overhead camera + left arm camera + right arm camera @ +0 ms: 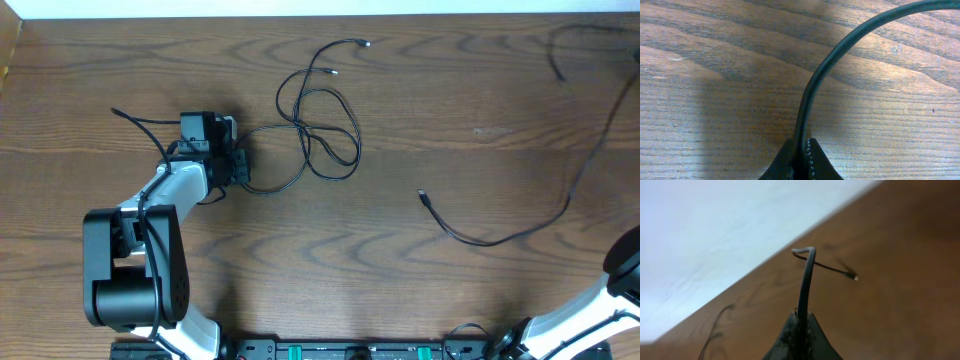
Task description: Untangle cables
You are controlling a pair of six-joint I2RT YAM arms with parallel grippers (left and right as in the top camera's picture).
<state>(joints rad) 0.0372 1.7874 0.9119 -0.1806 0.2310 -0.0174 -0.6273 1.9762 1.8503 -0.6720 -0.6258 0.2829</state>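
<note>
L. gripper is clamped on the looped black cable, just left of tabletop centre. R. gripper is clamped on the long black cable by right edge, prob. to keep the two separated.

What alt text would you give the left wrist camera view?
The left gripper is shut on a thin black cable, which rises from between the fingertips and curves away to the upper right. Behind it is a brown wood-grain table.
</note>
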